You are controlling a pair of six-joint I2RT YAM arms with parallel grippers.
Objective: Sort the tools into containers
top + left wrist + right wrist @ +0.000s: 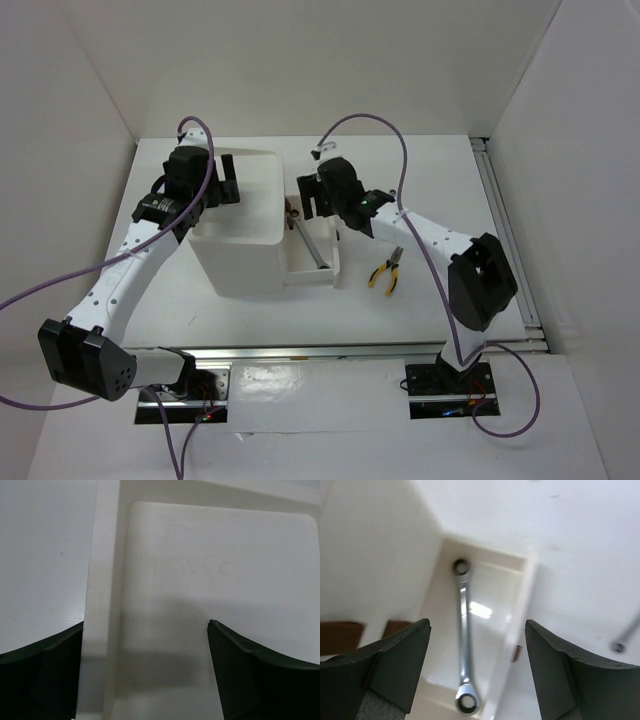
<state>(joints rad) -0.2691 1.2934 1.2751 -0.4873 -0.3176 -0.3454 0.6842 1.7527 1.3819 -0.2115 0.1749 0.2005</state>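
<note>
Nearest us, the yellow-handled pliers (386, 270) lie on the table (440, 170), apart from the white box (240, 255) on its right and not yet in any compartment. We judge them rigid and fairly heavy, with handle sleeves that should grip well. Pinching across both handles close to the pivot should stop them splaying or tipping nose-down. Just beyond, a shallow drawer (527, 580) stands pulled out from the box's right side, and the silver ratchet wrench (464, 645) lies flat along it, one ring end toward each short wall. The right gripper (477, 630) hovers above it, jaws spread wide with nothing between them. The wrench looks like polished steel, so we expect it to be stiff, dense and slick. If we had to lift it, we would take the middle of the shank across its flat faces, since a hold at either ring end would let it swing. Farther left, the left gripper (145, 630) hangs over the box's recessed top tray (220, 570), fingers fully apart and holding nothing.
</note>
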